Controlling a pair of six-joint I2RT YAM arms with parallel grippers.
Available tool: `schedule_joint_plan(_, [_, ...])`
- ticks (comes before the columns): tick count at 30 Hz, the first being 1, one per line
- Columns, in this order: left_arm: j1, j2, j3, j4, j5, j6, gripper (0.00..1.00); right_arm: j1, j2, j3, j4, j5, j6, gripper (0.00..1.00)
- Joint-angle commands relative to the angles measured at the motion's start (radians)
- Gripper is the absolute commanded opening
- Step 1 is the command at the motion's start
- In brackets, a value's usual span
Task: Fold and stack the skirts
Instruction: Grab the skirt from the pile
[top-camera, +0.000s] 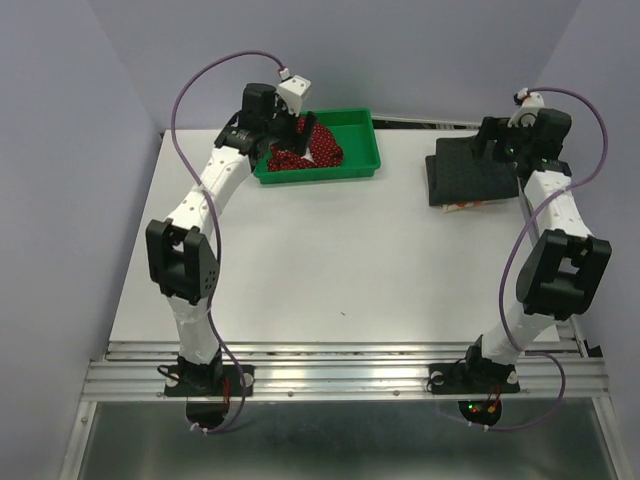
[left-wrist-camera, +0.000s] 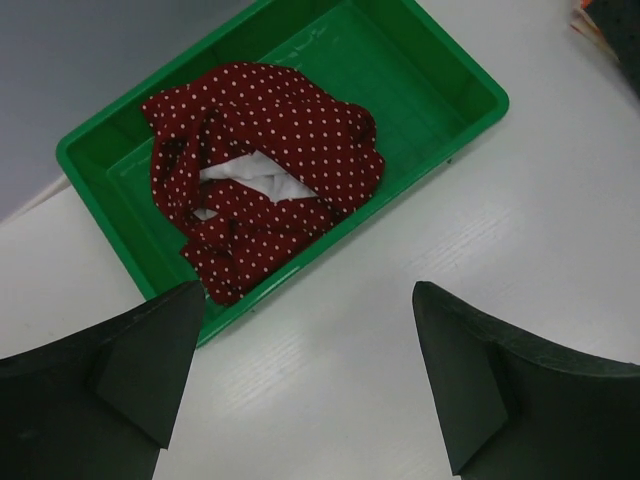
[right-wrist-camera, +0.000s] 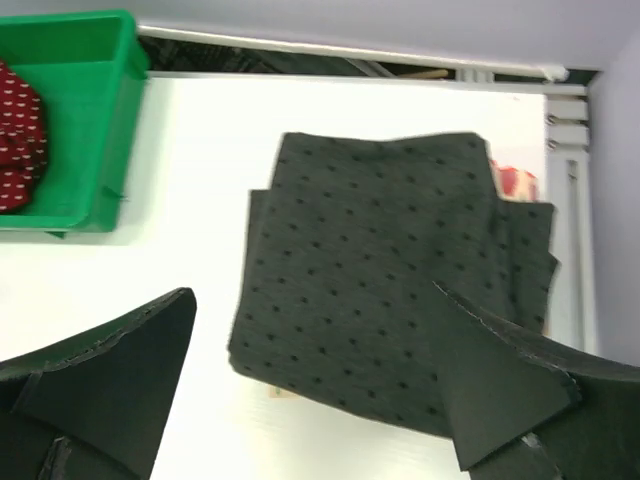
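Your left hand (left-wrist-camera: 308, 330) hangs wide open by the green tray (left-wrist-camera: 440, 80), whose walls ring the red dotted skirt (left-wrist-camera: 270, 170), bunched lengthwise inside. Your right hand (right-wrist-camera: 312, 300), empty and spread, hovers over the folded grey skirt (right-wrist-camera: 380, 280), which lies atop the orange-and-white skirt (right-wrist-camera: 515, 183) at the table's (top-camera: 330, 260) far right.

A white table (top-camera: 330, 270) with a matte top fills the middle of the scene, set into a corner of plain lavender-grey walls. A back wall (top-camera: 420, 50) runs behind its far edge, a left wall (top-camera: 50, 200) stands close along one side, and a right wall (top-camera: 612, 90) rises just beyond the other. Ribbed aluminium rails (top-camera: 340, 372) run along the near edge, and below them lies a dull grey metal sheet (top-camera: 330, 445). At the far right corner a silvery metal frame (right-wrist-camera: 568, 180) edges the tabletop. A tiny dark speck (top-camera: 343, 313) marks the white surface. The light is even and soft, casting only faint shadows.
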Motion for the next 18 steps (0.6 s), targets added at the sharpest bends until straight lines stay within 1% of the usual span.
schedule_joint_plan(1, [-0.008, 0.148, 0.149, 0.0, -0.101, 0.032, 0.91, 0.023, 0.001, 0.038, -0.043, -0.012, -0.014, 1.0])
schedule_joint_plan(2, [-0.007, 0.212, 0.206, 0.003, -0.117, 0.03, 0.89, 0.023, 0.012, 0.055, -0.063, -0.029, 0.003, 1.0])
schedule_joint_plan(3, [-0.007, 0.246, 0.237, 0.012, -0.138, 0.026, 0.84, 0.032, 0.029, 0.078, -0.089, -0.047, 0.023, 1.0])
schedule_joint_plan(4, [-0.007, 0.277, 0.267, 0.013, -0.144, 0.024, 0.82, 0.041, 0.033, 0.086, -0.106, -0.067, 0.035, 1.0])
schedule_joint_plan(5, [-0.007, 0.344, 0.327, 0.018, -0.155, 0.019, 0.81, 0.041, 0.04, 0.09, -0.128, -0.076, 0.044, 1.0])
schedule_joint_plan(7, [-0.007, 0.407, 0.388, 0.036, -0.175, 0.007, 0.8, 0.055, 0.041, 0.092, -0.152, -0.09, 0.058, 1.0])
schedule_joint_plan(8, [-0.007, 0.465, 0.443, 0.044, -0.175, 0.0, 0.8, 0.081, 0.038, 0.081, -0.163, -0.096, 0.064, 1.0])
schedule_joint_plan(10, [-0.007, 0.511, 0.479, 0.087, -0.169, -0.008, 0.81, 0.093, 0.011, 0.051, -0.171, -0.107, 0.073, 1.0])
schedule_joint_plan(12, [-0.007, 0.565, 0.49, 0.147, -0.154, -0.042, 0.83, 0.102, -0.026, -0.024, -0.159, -0.109, 0.073, 1.0])
schedule_joint_plan(13, [-0.007, 0.565, 0.49, 0.164, -0.146, -0.042, 0.83, 0.103, -0.037, -0.025, -0.158, -0.109, 0.073, 1.0])
schedule_joint_plan(14, [-0.007, 0.587, 0.49, 0.177, -0.14, -0.051, 0.83, 0.103, -0.046, -0.04, -0.16, -0.109, 0.105, 1.0])
schedule_joint_plan(18, [-0.007, 0.66, 0.527, 0.208, -0.131, -0.099, 0.83, 0.103, -0.086, -0.112, -0.165, -0.11, 0.115, 1.0])
